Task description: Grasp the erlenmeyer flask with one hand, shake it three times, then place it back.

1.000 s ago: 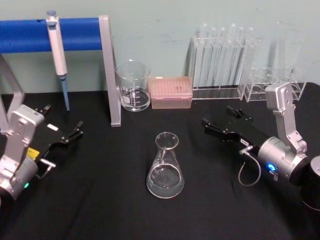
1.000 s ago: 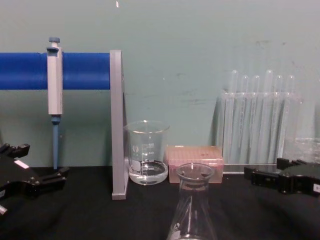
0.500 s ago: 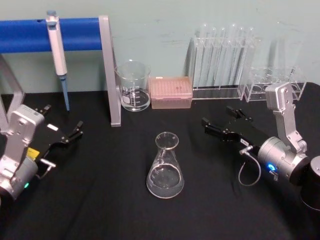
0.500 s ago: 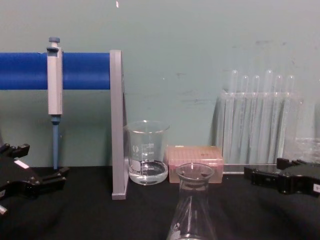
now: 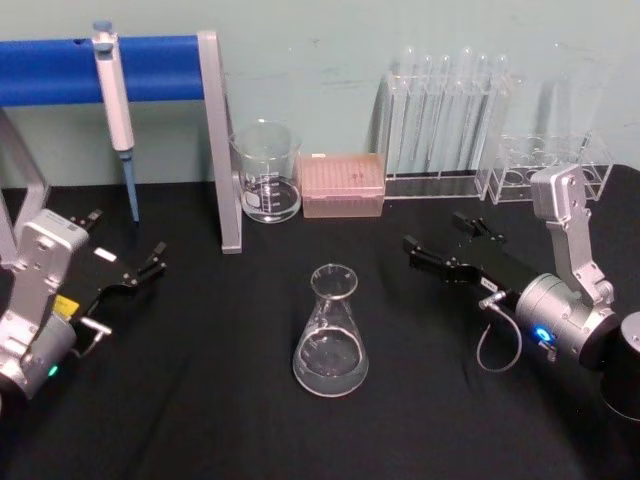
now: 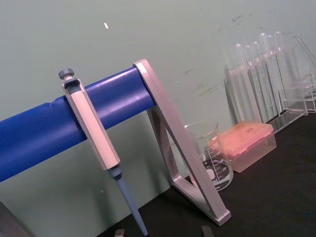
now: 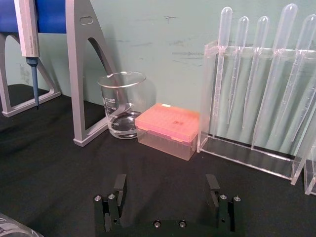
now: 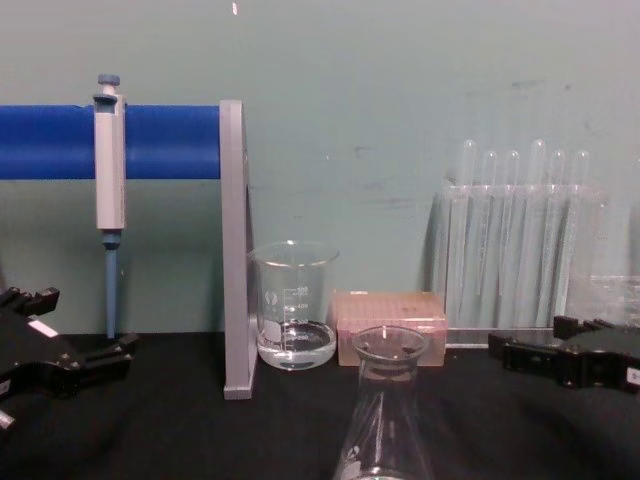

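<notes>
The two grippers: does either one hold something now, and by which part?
Nothing is held. The left gripper and right gripper are open, apart from the erlenmeyer flask.

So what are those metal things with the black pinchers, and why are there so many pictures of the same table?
Those are a robot's two arms. Each ends in a pincher called a gripper. The left gripper and the right gripper both hover open above the black table, holding nothing.

The pictures come from four cameras: one on the robot's head looking down, one on its chest looking across, and one on each wrist.

In the middle stands the erlenmeyer flask, a cone-shaped glass bottle the robot is meant to shake. Behind it are a glass beaker, a pink box, and a clear rack of test tubes. A pipette tool hangs on the blue stand.
</notes>
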`<state>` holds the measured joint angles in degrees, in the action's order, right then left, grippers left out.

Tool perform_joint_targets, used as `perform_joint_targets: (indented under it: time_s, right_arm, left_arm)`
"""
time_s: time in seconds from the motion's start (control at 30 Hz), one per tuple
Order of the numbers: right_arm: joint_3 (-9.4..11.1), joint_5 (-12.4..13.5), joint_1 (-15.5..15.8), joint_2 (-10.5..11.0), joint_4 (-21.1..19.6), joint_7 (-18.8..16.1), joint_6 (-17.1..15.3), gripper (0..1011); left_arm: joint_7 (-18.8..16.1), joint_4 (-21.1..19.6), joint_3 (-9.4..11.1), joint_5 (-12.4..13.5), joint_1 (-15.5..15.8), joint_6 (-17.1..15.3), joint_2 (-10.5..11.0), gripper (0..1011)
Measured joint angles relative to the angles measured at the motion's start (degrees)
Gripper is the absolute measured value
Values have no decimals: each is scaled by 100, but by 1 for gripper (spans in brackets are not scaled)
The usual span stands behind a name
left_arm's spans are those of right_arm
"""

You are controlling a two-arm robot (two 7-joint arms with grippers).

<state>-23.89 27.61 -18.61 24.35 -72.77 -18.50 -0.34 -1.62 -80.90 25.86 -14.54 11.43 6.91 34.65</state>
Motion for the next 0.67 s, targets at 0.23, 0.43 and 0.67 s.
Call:
perform_joint_targets:
  time_s: [0.23, 0.43, 0.67]
  right_arm:
    - [0, 0, 0, 0, 0, 0, 0, 1000]
    - [0, 0, 0, 0, 0, 0, 0, 1000]
    - [0, 0, 0, 0, 0, 0, 0, 1000]
  left_arm:
    - [0, 0, 0, 0, 0, 0, 0, 1001]
    - [0, 0, 0, 0, 0, 0, 0, 1001]
    - [0, 0, 0, 0, 0, 0, 0, 1001]
